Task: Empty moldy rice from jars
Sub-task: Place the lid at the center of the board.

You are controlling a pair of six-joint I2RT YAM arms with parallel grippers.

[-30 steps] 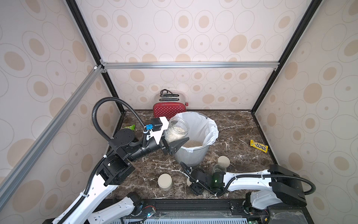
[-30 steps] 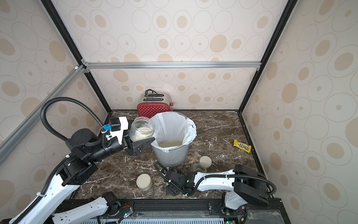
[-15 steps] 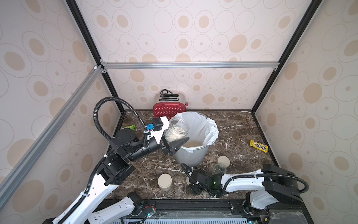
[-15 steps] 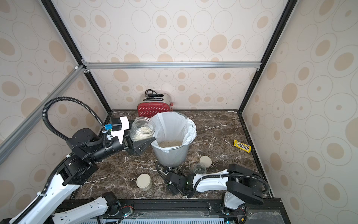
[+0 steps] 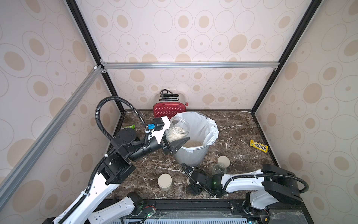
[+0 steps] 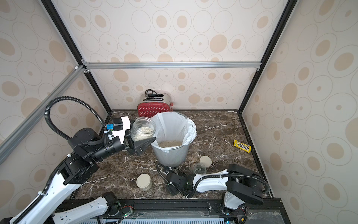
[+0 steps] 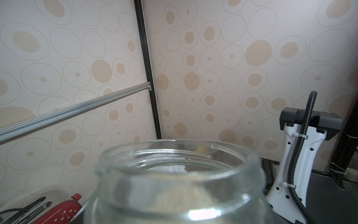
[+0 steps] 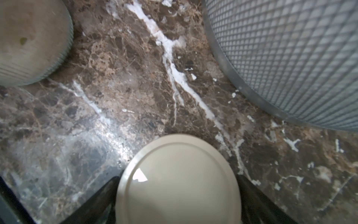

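Shows moldy rice (image 5: 176,135) in an open jar (image 5: 179,126), mouth up, clamped by the left gripper (image 6: 145,136) just beside the lined bin (image 5: 193,155) (more rice inside). Looks like the pouring step; calls next for tipping over the rim. Cannot tell whether right gripper (image 8: 178,194) pinches the loose lid (image 8: 178,170) it straddles.

Top views overhead, left wrist at jar (image 7: 178,186)
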